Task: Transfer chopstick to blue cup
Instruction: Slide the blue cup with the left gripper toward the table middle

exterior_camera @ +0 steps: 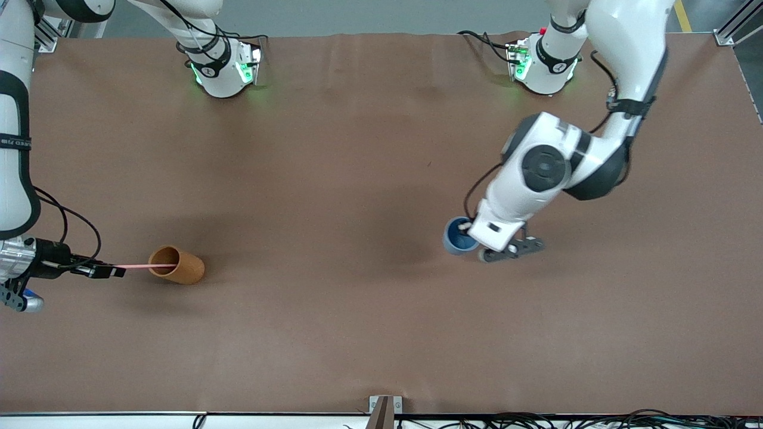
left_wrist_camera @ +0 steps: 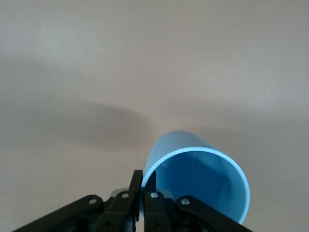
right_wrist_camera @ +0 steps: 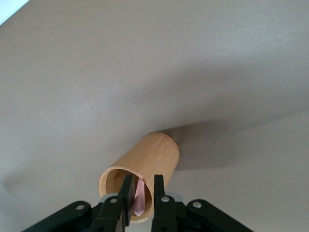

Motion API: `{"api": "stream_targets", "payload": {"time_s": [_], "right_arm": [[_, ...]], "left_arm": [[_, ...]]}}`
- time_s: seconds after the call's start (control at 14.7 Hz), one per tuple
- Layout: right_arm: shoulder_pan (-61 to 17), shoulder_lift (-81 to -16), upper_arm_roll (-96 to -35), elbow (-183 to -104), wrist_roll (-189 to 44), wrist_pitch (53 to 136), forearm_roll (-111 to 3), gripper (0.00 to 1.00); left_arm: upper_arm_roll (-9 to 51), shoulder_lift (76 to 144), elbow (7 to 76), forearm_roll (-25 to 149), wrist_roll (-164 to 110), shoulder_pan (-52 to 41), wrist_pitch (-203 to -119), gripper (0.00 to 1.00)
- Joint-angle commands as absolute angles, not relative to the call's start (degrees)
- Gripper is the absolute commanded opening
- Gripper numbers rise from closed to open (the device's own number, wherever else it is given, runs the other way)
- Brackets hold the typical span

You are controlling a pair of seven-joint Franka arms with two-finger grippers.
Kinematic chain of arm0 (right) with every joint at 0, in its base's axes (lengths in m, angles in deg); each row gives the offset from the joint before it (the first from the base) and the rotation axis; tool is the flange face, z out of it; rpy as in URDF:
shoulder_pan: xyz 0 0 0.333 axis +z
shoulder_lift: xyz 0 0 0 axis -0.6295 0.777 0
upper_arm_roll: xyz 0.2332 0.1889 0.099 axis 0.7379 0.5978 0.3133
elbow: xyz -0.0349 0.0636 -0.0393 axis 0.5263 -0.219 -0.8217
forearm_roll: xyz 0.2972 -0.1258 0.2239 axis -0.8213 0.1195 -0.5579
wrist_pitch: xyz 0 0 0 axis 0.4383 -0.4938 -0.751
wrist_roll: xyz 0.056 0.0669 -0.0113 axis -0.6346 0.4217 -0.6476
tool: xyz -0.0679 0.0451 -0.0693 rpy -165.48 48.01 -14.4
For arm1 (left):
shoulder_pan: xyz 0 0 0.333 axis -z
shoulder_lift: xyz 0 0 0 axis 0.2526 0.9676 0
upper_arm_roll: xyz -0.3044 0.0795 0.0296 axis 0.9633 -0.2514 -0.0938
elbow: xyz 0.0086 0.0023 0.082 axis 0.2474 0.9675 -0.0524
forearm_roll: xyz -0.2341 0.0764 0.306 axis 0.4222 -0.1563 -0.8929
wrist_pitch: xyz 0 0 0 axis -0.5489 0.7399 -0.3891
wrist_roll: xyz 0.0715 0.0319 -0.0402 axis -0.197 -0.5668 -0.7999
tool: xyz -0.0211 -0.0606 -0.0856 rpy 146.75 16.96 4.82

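Observation:
The pink chopstick (exterior_camera: 146, 266) leans out of an orange-brown cup (exterior_camera: 185, 269) toward the right arm's end of the table. My right gripper (exterior_camera: 119, 271) is at the stick's upper end. In the right wrist view its two fingers (right_wrist_camera: 128, 186) stand either side of the chopstick (right_wrist_camera: 141, 198) with a gap still showing, above the cup's mouth (right_wrist_camera: 145, 162). The blue cup (exterior_camera: 458, 235) is toward the left arm's end. My left gripper (left_wrist_camera: 145, 176) is shut on its rim (left_wrist_camera: 159, 164), one finger inside and one outside. In the front view the left hand (exterior_camera: 495, 232) hides that grip.
A brown cloth (exterior_camera: 334, 179) covers the table. Both arm bases stand along the edge farthest from the front camera. A small metal bracket (exterior_camera: 381, 408) and cables lie at the nearest edge. The two cups are far apart.

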State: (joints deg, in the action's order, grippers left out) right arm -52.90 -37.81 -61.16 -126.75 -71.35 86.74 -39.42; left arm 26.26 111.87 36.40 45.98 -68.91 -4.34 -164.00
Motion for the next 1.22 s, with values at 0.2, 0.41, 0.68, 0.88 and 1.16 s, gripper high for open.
{"api": "stream_targets", "payload": {"time_s": [0.2, 0.41, 0.68, 0.88, 1.16], "right_arm": [[-53.34, -38.17, -60.43, -126.81, -70.73, 85.68, -42.75, 0.24], [-53.42, -38.17, -60.43, -126.99, -70.73, 85.59, -42.75, 0.24], [-53.51, -38.17, -60.52, -126.99, -70.82, 85.59, -42.66, 0.08], [-53.34, -38.34, -60.44, -126.82, -70.82, 85.5, -42.66, 0.02], [-51.94, -43.68, -60.43, -126.29, -70.82, 84.98, -40.91, 0.02]], "left_arm": [[30.17, 119.85, 34.01, 37.47, -85.07, 0.22, -169.01, 0.0], [30.26, 122.14, 34.1, 34.57, -88.08, 1.72, -171.85, 0.0], [30.35, 123.82, 33.57, 33.77, -89.14, 1.81, -172.2, 0.02], [30.35, 123.91, 33.66, 33.5, -89.05, 1.72, -172.82, 0.03], [30.35, 124.26, 33.83, 33.5, -88.18, 1.37, -172.82, 0.39]]}}
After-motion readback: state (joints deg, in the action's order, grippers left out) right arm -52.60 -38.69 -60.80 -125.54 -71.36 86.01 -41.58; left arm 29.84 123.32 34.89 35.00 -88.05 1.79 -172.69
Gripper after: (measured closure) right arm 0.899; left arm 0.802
